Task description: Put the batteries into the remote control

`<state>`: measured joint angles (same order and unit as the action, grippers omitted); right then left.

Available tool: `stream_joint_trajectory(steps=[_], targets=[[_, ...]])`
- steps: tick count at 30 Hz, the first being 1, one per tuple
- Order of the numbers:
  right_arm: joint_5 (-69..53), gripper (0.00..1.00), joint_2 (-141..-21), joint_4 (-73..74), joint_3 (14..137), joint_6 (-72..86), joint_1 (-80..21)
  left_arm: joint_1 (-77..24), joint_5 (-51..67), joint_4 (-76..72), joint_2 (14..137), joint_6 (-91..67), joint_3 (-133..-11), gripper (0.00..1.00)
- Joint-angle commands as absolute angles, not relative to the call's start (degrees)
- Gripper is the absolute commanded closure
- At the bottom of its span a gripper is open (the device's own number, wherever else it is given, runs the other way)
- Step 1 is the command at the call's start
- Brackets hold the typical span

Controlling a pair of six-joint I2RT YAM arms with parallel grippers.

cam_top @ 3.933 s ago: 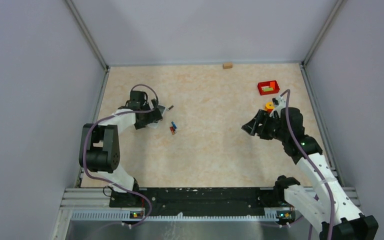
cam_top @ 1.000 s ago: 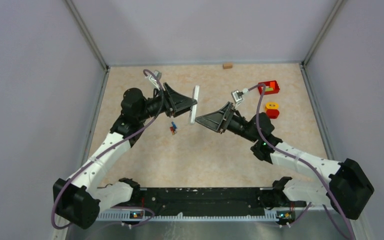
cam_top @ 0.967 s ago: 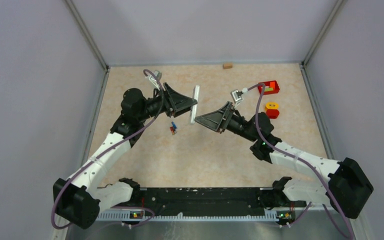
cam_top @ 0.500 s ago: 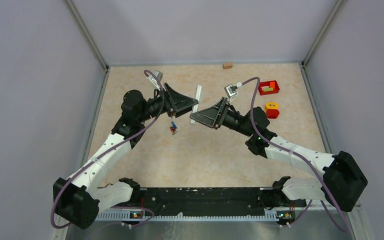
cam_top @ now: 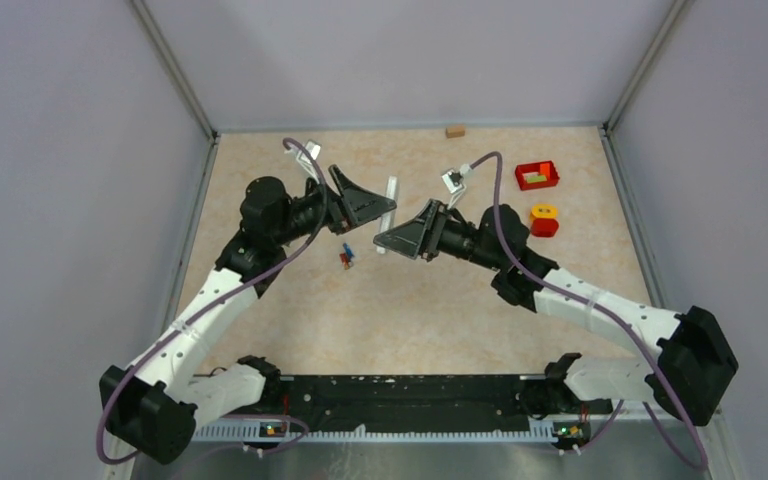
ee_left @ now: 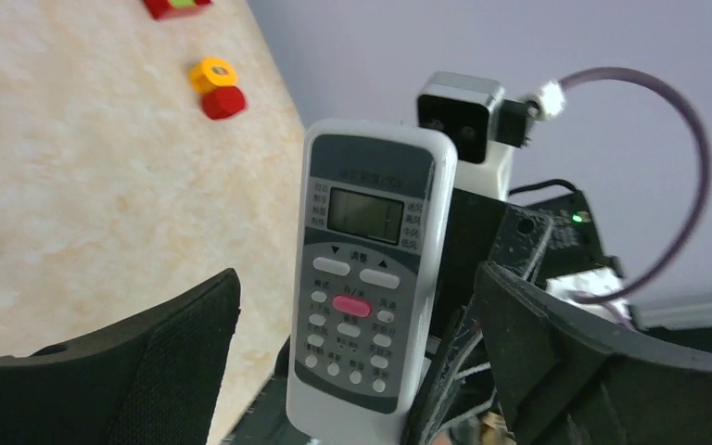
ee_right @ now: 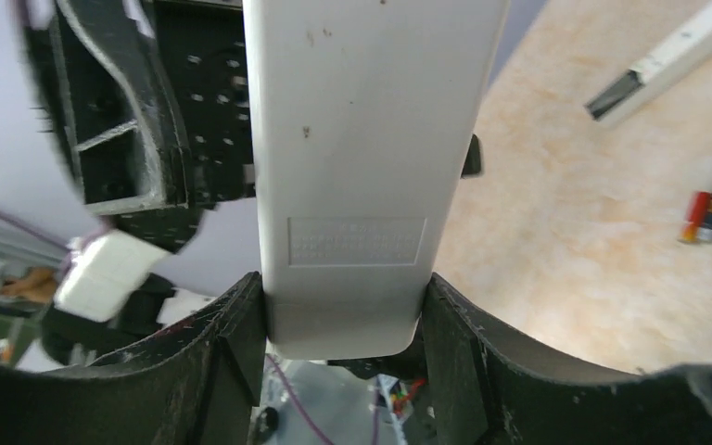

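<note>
Currently, the remote control (cam_top: 392, 187) is held clear of the worktop (cam_top: 410, 320) between the two arms. From above it shows edge-on as a thin white bar, its long axis running far-to-near with a slight lean. That view does not reveal which end carries the screen.

In the left wrist view its button face is toward the camera, screen end uppermost, long axis close to upright. Its lowest edge reaches the bottom of the frame. In the right wrist view only the plain back shows, with a moulded label panel (ee_right: 357, 241) near the held end. The opposite end is cut off by the top of the frame.

The right gripper (ee_right: 343, 287) is closed on the remote control, with both fingers (ee_right: 227, 371) pressed against its long side edges. The left gripper (ee_left: 357, 276) is spread wide and straddles the remote control, with a gap visible on each side. No contact shows.

The batteries (cam_top: 346, 257) lie on the worktop, just left of the remote control and nearer the arm bases. Red and blue show, but the count cannot be made out. A white strip with a dark end (ee_right: 663, 60) lies on the worktop beyond the remote control in the right wrist view. It cannot be made out from above.
</note>
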<state>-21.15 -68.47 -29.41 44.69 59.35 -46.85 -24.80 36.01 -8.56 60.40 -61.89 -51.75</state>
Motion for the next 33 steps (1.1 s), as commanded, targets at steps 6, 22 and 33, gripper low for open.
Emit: stream_joint_trajectory(steps=[6,22,33], targets=[[-3.1,0.66,-68.7,2.8,55.5,33.5,-54.6,-25.0,23.4,9.3,61.3,-34.1,-55.1,0.01],[3.1,0.69,-78.3,6.5,58.6,28.1,-57.0,-25.0,31.8,11.7,66.8,-42.7,-51.5,0.37],[-1.4,0.68,-78.8,5.1,59.2,27.3,-57.4,-25.0,33.3,8.7,67.2,-46.6,-49.7,0.57]])
